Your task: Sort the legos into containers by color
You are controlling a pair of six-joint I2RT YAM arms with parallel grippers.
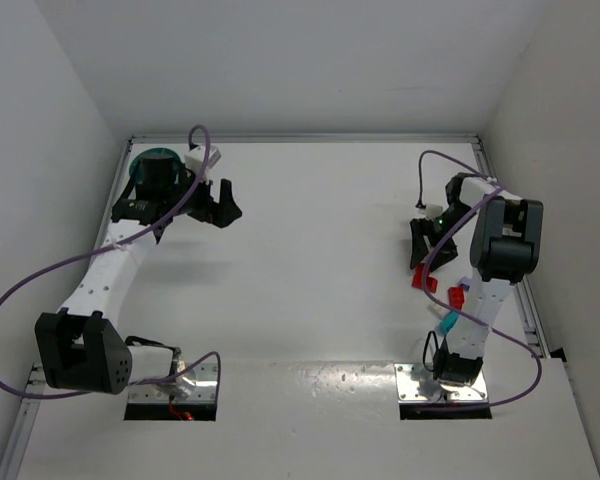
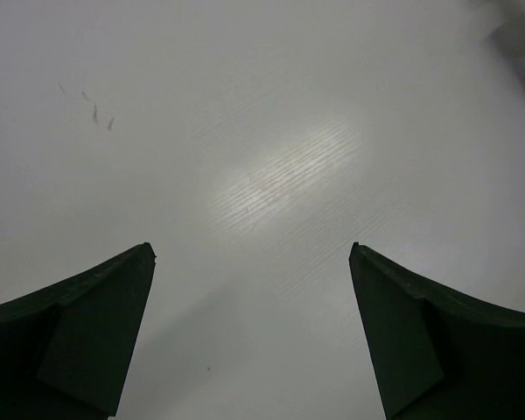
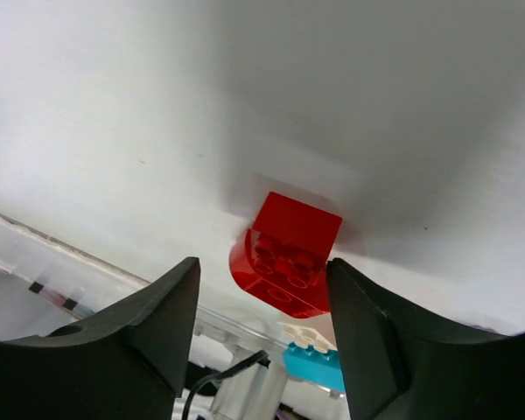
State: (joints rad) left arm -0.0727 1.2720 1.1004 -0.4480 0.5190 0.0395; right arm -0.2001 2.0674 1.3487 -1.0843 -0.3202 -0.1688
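Its wrist view shows right gripper (image 3: 262,264) loosely astride red lego (image 3: 290,238); left gripper (image 2: 252,248) gapes.

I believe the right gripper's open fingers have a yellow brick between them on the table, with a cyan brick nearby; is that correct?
Not quite: the brick between the right gripper's fingers is red, not yellow, as the right wrist view shows. The rest holds: the fingers stand apart, and a cyan brick lies nearby.
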